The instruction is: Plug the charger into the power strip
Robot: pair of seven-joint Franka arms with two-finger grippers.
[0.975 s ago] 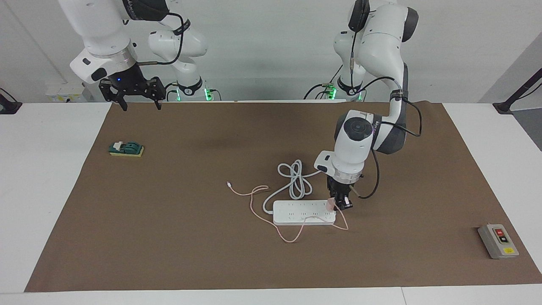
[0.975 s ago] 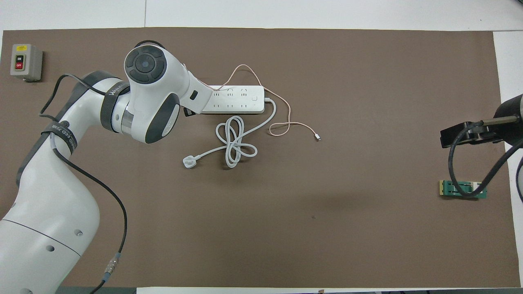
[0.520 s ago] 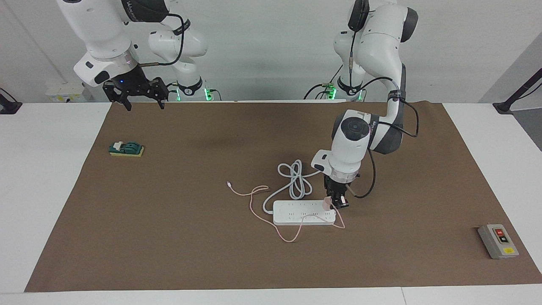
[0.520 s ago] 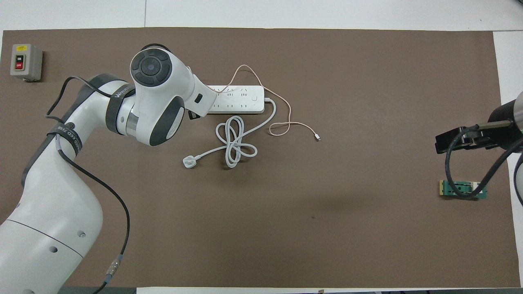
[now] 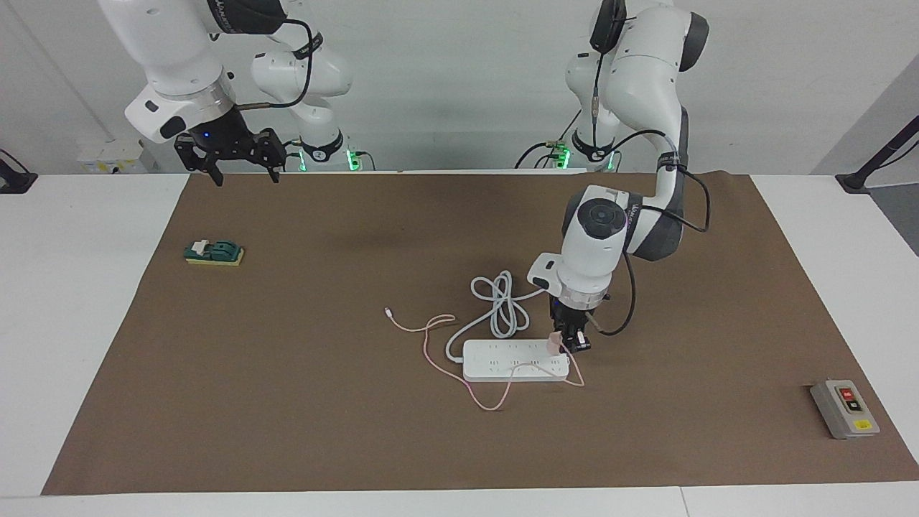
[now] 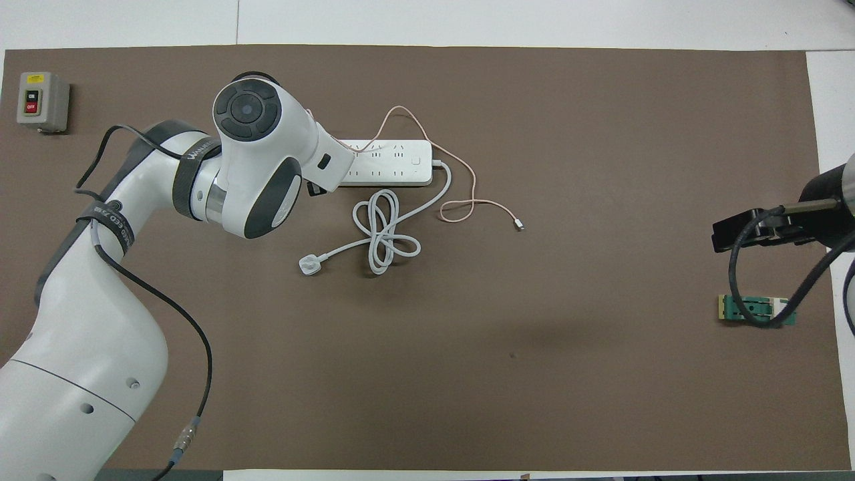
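Landmark: power strip (image 5: 515,360), lying flat on the brown mat (image 5: 359,445), long axis running between the two arms' ends of the table.

Left gripper (image 5: 571,343): pointing down over the strip's end toward the left arm's end of the table, fingers closed on the charger (image 5: 553,343). The pink cube sits right at the strip's top face at that end; whether its pins are seated cannot be told. In the overhead view the arm's wrist hides this end of the strip (image 6: 387,162).

Charger cable (image 5: 431,337): thin, pink, trails from the cube across the strip and loops on the mat around it, free tip lying toward the right arm's end of the table.

Strip's white cord (image 5: 502,305): coiled on the mat just beside the strip, nearer to the robots; its white plug (image 6: 309,265) lies at the coil's end.

Right gripper (image 5: 230,154): waiting, raised well apart from the strip, fingers spread with nothing between them, above the mat's edge near a green block (image 5: 214,253).

Grey button box (image 5: 845,408): well apart from the strip, toward the left arm's end.
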